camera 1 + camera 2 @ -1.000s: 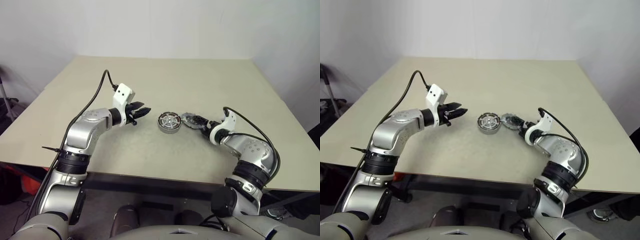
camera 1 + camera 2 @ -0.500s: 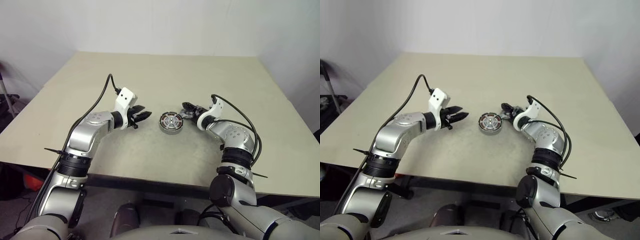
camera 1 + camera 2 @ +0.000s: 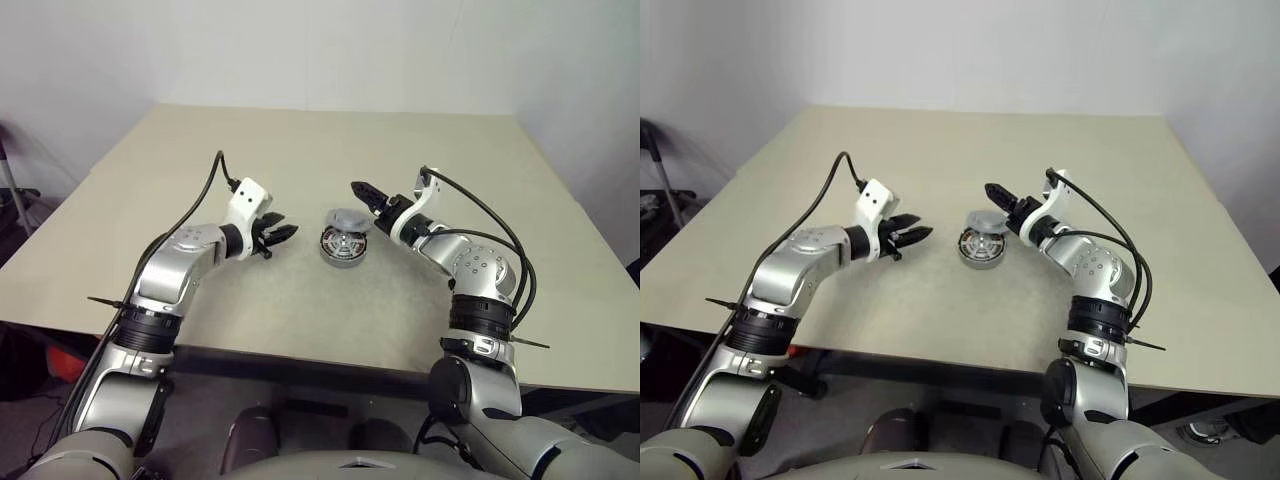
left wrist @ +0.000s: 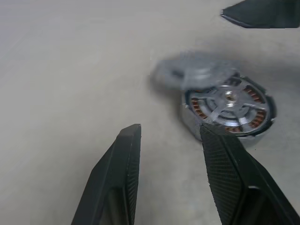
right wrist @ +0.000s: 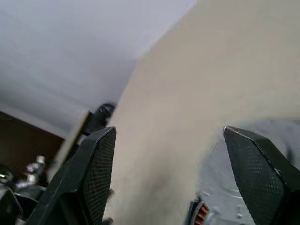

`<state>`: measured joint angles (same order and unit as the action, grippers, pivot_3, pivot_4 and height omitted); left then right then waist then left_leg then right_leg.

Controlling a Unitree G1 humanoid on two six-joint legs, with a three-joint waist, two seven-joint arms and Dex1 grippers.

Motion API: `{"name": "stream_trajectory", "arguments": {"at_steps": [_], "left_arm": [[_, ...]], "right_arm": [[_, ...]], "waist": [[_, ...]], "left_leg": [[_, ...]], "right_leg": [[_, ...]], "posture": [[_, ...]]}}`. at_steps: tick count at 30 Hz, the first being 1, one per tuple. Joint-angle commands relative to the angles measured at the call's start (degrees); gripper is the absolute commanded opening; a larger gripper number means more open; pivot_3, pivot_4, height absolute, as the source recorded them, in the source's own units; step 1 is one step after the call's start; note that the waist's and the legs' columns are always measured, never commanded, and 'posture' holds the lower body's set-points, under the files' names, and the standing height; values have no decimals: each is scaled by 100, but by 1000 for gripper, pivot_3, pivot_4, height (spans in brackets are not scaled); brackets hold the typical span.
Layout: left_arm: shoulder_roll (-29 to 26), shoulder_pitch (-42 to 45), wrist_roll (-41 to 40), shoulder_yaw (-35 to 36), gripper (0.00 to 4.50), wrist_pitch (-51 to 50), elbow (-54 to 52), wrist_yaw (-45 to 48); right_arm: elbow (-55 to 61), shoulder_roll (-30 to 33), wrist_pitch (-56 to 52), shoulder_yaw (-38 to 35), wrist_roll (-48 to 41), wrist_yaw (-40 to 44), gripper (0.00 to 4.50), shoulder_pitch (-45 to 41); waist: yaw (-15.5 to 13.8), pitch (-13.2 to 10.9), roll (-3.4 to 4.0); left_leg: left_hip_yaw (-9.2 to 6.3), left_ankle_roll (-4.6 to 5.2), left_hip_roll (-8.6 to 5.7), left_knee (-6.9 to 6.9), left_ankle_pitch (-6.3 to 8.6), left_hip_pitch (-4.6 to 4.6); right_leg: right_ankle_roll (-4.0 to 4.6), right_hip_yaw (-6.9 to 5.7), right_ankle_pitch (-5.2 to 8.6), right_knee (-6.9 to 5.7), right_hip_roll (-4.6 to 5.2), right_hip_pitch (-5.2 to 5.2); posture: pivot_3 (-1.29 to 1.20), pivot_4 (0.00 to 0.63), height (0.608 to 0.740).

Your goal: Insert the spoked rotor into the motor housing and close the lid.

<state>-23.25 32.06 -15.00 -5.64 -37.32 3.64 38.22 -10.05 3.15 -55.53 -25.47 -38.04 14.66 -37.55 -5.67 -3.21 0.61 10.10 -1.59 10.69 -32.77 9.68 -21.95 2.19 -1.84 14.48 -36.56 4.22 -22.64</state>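
Left eye view, lid tilted on motor housing, both end effectors spread, empty

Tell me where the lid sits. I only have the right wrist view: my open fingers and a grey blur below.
Observer: The lid is on the far rim of the motor housing. It overlaps only that edge and is not seated flat.
Operator: Rotor in?
Observer: Yes. The left wrist view shows the spoked rotor inside the housing, with copper windings around it.
Operator: Left arm?
Observer: The left gripper is open and empty. It is on the housing's left and not touching it.
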Motion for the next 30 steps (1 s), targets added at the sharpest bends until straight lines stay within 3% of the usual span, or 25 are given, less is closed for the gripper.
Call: {"name": "stream_trajectory", "arguments": {"at_steps": [1,8,12,30], "left_arm": [[-136,312,31,275,2073,230,159,-19],[-42,368,-73,503,2073,115,369,-198],[34,153,-275,695,2073,-145,193,-309],[-53,-464,-357,808,2073,-304,-194,-640]], "right_arm": [[158,113,242,250,101,-21,3729,-8],[-123,845,1503,1582,1545,244,3729,65],[-987,1202,2465,2250,2458,328,3729,-121],[-2185,584,3288,2411,2800,660,3729,-585]], "waist": [[0,0,0],[-5,0,-1],[11,-1,-2],[15,-7,-12]], "left_leg": [[0,-1,0,0,-1,0],[-3,2,-3,0,1,-8],[-4,3,-2,-4,2,-7],[-4,31,4,-35,18,-11]], "right_leg": [[0,0,0,-1,0,0],[-21,-1,-12,0,0,-3],[-20,-2,-12,0,0,0],[3,-2,0,-8,0,3]], "posture": [[0,0,740],[0,0,740],[0,0,740],[0,0,740]]}}
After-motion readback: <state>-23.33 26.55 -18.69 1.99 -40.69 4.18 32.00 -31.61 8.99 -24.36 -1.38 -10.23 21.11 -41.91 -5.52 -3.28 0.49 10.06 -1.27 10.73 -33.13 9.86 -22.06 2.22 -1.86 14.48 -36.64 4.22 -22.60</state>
